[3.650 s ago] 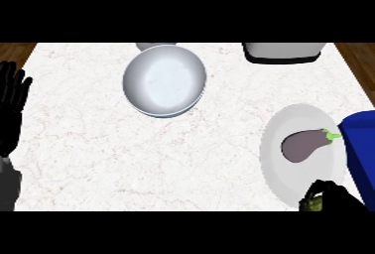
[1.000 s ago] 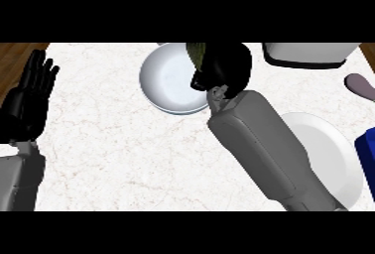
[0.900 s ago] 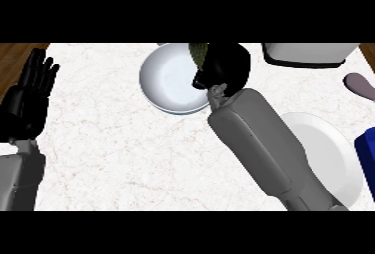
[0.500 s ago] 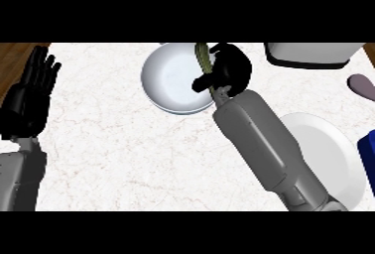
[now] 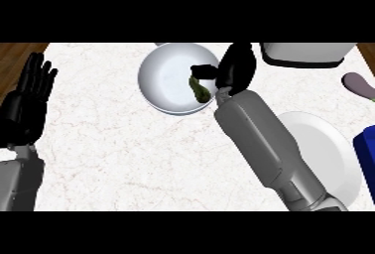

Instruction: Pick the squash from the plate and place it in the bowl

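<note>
Right hand: upper centre of the frame, over the right rim of the bowl; fingers and thumb relaxed and spread, grasping nothing. Thumb tip juts left just above the squash.
Squash: small, dark green, lies inside the bowl against its right wall, just left of the right hand.
Bowl: white, round, upper centre of the desk.
Plate: white, right side of the frame, partly covered by the right forearm; nothing shows on its visible part.
Left hand: far left edge, fingers straight and pointing up, released, resting.
Desk: white marbled top.
Eggplant: purple, right edge, well apart from the bowl.
Blue object: right edge, cut off; what it is, cannot tell.
Grey-and-black container: upper right, cut off by the frame's top.
</note>
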You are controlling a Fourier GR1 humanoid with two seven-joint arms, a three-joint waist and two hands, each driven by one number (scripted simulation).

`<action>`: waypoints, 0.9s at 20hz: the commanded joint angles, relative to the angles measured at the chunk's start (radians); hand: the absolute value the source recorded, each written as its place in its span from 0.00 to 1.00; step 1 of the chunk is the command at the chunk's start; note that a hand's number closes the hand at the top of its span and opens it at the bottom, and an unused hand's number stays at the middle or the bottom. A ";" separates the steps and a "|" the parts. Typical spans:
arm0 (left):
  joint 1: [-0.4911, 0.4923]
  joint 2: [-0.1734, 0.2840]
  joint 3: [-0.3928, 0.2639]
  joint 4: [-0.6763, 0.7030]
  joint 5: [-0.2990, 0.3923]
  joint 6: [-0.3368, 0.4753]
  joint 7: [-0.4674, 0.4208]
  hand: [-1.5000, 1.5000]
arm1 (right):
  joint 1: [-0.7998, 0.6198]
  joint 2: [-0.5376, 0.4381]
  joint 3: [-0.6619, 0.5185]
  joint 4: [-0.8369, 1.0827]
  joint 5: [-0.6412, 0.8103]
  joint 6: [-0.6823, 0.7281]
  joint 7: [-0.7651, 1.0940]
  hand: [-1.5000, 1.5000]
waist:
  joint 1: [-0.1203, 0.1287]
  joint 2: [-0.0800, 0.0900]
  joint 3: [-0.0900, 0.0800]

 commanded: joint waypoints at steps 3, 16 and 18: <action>0.019 0.021 0.038 0.032 0.003 0.000 -0.024 0.50 | 0.063 0.005 -0.018 -0.081 0.116 -0.218 0.116 0.00 | -0.057 -0.014 -0.001; 0.053 0.032 0.053 -0.011 0.011 -0.002 -0.002 0.50 | 0.739 -0.155 -0.006 -0.842 0.027 -0.176 -0.047 0.00 | -0.079 -0.015 0.000; 0.064 0.019 0.040 -0.052 -0.003 0.024 0.030 0.50 | 0.869 -0.204 0.014 -0.971 -0.029 -0.140 -0.062 0.00 | -0.078 -0.017 0.001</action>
